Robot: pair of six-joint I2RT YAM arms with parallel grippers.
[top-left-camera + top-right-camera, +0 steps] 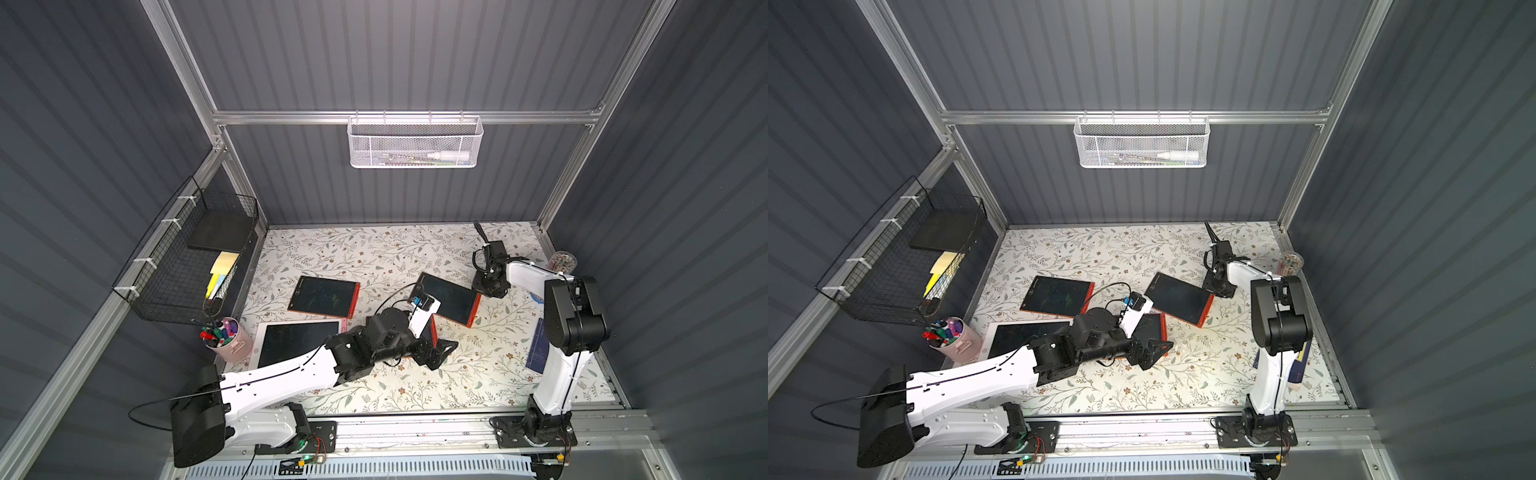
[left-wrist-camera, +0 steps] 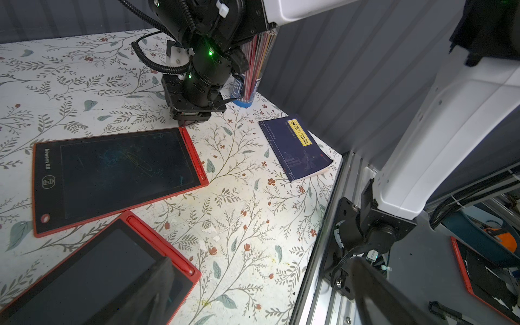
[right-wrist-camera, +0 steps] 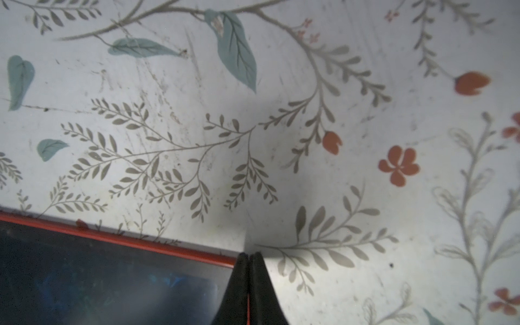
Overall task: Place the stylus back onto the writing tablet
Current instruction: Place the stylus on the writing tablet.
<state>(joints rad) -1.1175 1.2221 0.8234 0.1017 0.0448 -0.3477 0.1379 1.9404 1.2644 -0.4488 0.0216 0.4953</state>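
Right wrist: right claw (image 3: 249,254) pinched shut at writing tablet (image 3: 98,281) corner, hold unclear. Left claw (image 2: 260,261) wide, empty. Red stylus (image 2: 193,153) along tablet edge, likely light, stiff, slick; pinch mid-shaft.

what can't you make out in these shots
- Right gripper: in the right wrist view only a red sliver shows between its shut fingers; what that is, unclear.
- Near red tablet: mostly under the left arm in both top views.
- White mesh basket: contents too small, blurred behind the mesh.
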